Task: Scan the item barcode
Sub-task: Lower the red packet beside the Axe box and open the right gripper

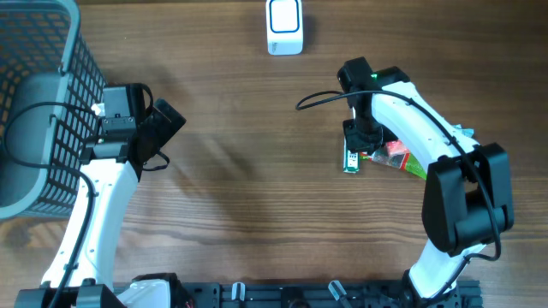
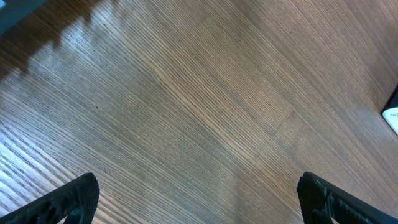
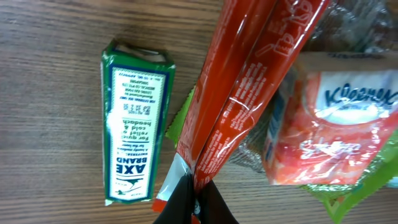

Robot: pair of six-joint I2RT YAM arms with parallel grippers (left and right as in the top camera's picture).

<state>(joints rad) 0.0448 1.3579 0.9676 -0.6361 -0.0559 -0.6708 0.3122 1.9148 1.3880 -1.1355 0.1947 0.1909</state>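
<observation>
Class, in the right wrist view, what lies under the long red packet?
A green wrapper edge peeks out beneath the red packet, and a crinkly clear wrapper shows beside the tissue pack. How far either runs underneath is covered by the packet.

Your wood-grain table (image 1: pixel 257 214) carries a grey mesh basket (image 1: pixel 79 77) at its left edge and a white scanner (image 1: pixel 284 26) at the far middle. On your right, a green Axe Brand box (image 3: pixel 137 124) lies flat on the wood, just beside a heap that includes a red packet (image 3: pixel 249 93) and a Kleenex pack (image 3: pixel 336 124).
</observation>
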